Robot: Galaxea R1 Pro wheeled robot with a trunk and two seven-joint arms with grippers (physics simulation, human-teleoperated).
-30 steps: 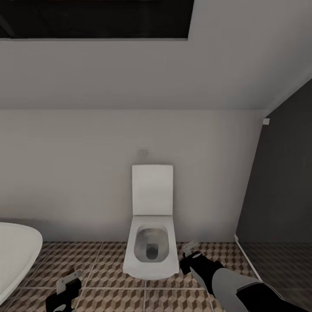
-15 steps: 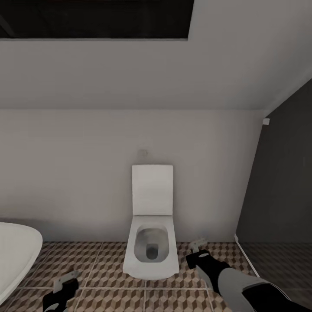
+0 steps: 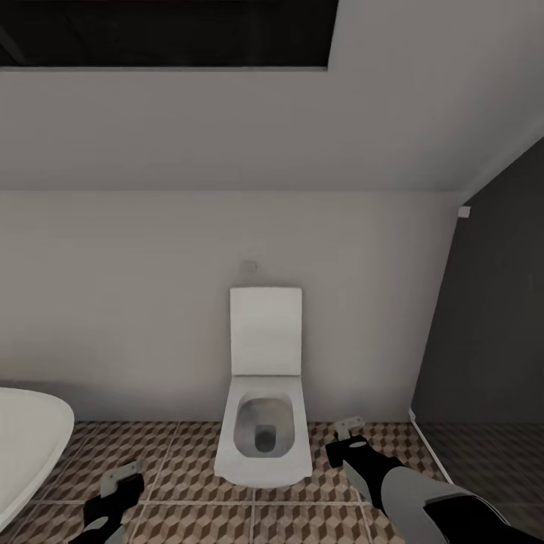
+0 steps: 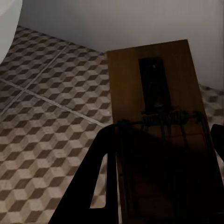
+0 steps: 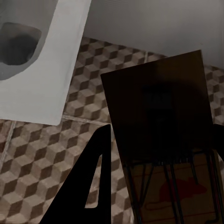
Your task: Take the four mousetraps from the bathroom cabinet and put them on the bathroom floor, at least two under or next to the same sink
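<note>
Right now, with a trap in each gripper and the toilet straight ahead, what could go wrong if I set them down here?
1. No sink shows here, just the toilet and a white tub edge; traps dropped here may fail the sink condition.
2. The right gripper hangs close beside the toilet; lowering its mousetrap could clip the bowl.
3. The left gripper holds its mousetrap by one end; a quick swing might shift it.

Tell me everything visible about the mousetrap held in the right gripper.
The flat brown wooden mousetrap is a rectangular board clamped between the right gripper's dark jaws. Its far half is plain and shadowed; the near half carries thin wire bars and a red mouse print. It hangs above the cube-patterned tiled floor, beside the white toilet, touching neither. In the head view it shows as a small pale piece at the gripper tip.
</note>
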